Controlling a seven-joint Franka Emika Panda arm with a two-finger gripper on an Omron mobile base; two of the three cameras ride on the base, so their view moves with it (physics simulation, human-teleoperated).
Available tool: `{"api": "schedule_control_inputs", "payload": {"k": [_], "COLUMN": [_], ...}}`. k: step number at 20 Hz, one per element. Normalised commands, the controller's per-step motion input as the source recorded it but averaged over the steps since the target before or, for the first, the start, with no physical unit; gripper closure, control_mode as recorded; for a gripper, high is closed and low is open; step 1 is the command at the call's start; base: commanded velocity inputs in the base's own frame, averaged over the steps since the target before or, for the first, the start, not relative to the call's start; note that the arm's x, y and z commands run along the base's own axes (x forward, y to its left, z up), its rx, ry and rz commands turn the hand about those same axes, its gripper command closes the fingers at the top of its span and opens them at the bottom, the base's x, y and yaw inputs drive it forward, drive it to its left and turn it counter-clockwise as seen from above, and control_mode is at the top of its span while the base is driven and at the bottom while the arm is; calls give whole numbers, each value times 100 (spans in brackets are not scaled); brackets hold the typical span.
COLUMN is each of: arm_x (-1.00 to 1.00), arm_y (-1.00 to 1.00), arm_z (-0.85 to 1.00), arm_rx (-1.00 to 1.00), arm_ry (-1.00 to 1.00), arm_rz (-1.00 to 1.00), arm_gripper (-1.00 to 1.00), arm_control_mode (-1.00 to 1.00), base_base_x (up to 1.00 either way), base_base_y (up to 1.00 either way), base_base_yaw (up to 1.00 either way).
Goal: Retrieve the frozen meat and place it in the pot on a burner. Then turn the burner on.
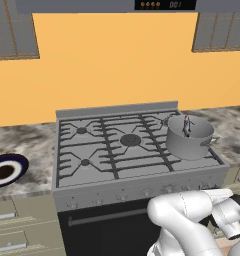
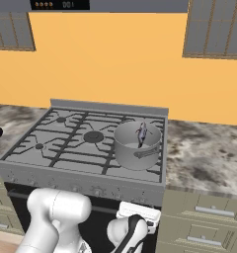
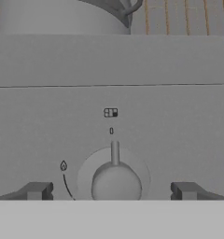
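meat: frozen meat [image 1: 186, 126] already in pot [image 1: 189, 137], near-right burner of stove [image 1: 117, 142]
knob: burner knob [image 3: 115, 181] on stove front, pointer up at off mark
handling: knob likely stiff, smooth; pinch its sides
tool: tool [image 3: 111, 191] wide open, holding nothing, fingertips flanking knob
desk: plate [image 1: 7, 169] far left

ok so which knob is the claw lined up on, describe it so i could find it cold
Start at the grey stove and drop to its front control panel, below the corner where the pot stands. The knob is round and grey, its pointer straight up at the small 0 mark. The open claw brackets it, one fingertip on each side, not touching.
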Motion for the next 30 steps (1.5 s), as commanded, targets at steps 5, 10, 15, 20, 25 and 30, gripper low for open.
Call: {"api": "schedule_control_inputs", "payload": {"k": [5, 10, 15, 20, 25, 30], "arm_x": [2, 0, 0, 0, 0, 0], "arm_y": [0, 0, 0, 0, 0, 0], "arm_z": [10, 1, 0, 0, 0, 0], "arm_rx": [0, 0, 0, 0, 0, -14], "arm_ry": [3, 0, 0, 0, 0, 1], "arm_rz": [0, 0, 0, 0, 0, 1], "arm_gripper": [-100, -100, 100, 100, 100, 100], "arm_control_mode": [-100, -100, -100, -100, -100, -100], "base_base_x": [0, 0, 0, 0, 0, 0], "base_base_y": [0, 0, 0, 0, 0, 0], "base_base_yaw": [0, 0, 0, 0, 0, 0]}}
